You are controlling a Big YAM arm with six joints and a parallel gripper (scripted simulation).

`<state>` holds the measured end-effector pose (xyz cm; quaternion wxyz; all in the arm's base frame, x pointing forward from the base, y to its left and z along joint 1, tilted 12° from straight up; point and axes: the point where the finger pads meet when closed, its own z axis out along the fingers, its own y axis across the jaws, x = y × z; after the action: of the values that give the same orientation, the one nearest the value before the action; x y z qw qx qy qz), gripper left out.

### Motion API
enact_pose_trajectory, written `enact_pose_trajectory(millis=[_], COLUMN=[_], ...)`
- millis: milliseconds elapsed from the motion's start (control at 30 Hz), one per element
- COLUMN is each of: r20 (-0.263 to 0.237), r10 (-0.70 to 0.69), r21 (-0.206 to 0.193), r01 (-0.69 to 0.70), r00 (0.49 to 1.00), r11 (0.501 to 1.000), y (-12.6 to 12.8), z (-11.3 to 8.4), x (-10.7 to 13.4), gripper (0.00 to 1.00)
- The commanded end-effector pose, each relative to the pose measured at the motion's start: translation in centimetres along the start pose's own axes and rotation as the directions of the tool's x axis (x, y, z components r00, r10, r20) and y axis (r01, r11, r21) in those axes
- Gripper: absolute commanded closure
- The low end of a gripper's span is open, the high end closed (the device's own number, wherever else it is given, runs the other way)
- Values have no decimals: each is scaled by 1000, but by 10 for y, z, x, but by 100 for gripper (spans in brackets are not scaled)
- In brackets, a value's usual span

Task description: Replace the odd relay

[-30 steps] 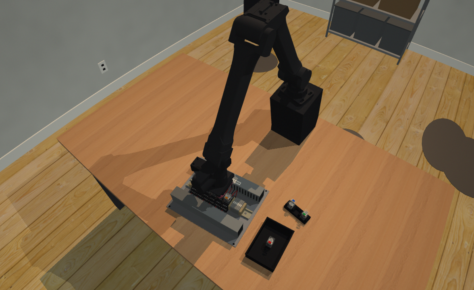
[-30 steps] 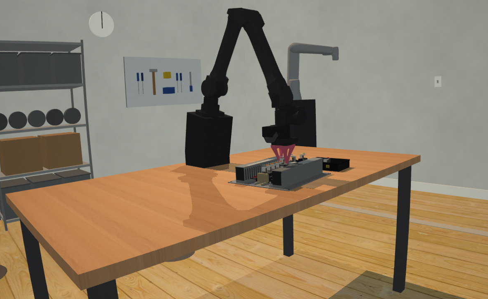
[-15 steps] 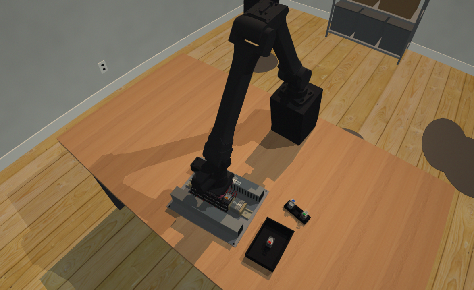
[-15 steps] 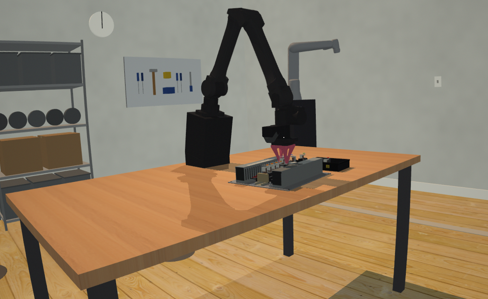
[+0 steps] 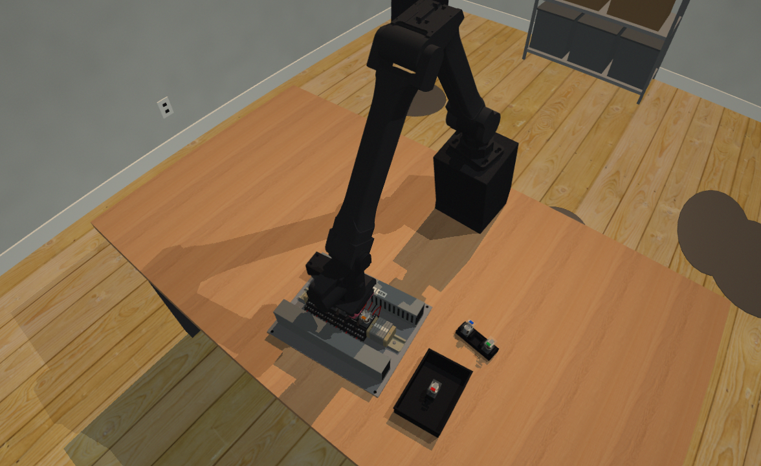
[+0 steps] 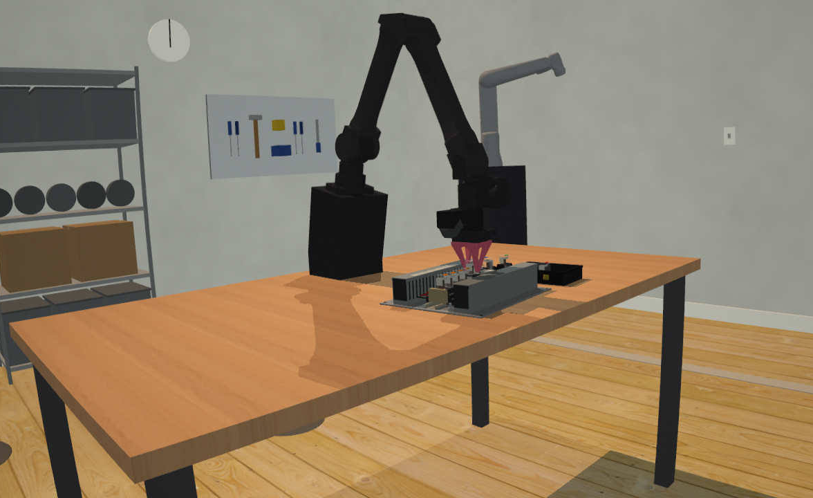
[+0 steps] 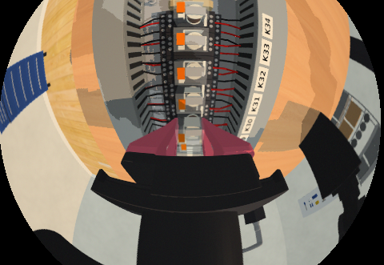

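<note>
Jaws are clamped on the orange-button spare (image 7: 192, 128), pads of the gripper (image 5: 351, 310) (image 6: 473, 267) (image 7: 190, 122) on its two sides, down in the relay row. The red-button relay (image 5: 433, 388) lies in the tray (image 5: 417, 422) (image 6: 567, 274); blue and green spares sit in the rack (image 5: 476, 339), leave them. I read this as the plug-in, near its end. Can't tell from these views whether the blades are fully home, so don't release on looks alone. Button sits on the same side as the seated relays' (image 7: 194, 40), so keep that yaw. Push straight down along the socket axis, slow, no sideways load; contacts only grip by friction, so expect resistance and no click. Stop when its top is level with the neighbours. If it leans or stalls high, ease up slightly, square it, press again. Mind the pads against the adjacent relays and the wiring. Once level, open just enough to free both sides, then lift vertically; a dragging pad could tilt it or pull it back out.
</note>
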<state>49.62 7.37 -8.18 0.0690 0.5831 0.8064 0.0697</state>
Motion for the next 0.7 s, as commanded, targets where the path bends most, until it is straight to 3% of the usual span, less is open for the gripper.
enact_pose_trajectory(millis=[0, 667], r20=[6, 6], r10=[8, 8], r21=[-34, -30], r01=[-8, -8], r00=[1000, 1000], r11=[999, 1000], y=[16, 15], z=[-5, -1], x=[-3, -2], gripper=[100, 100])
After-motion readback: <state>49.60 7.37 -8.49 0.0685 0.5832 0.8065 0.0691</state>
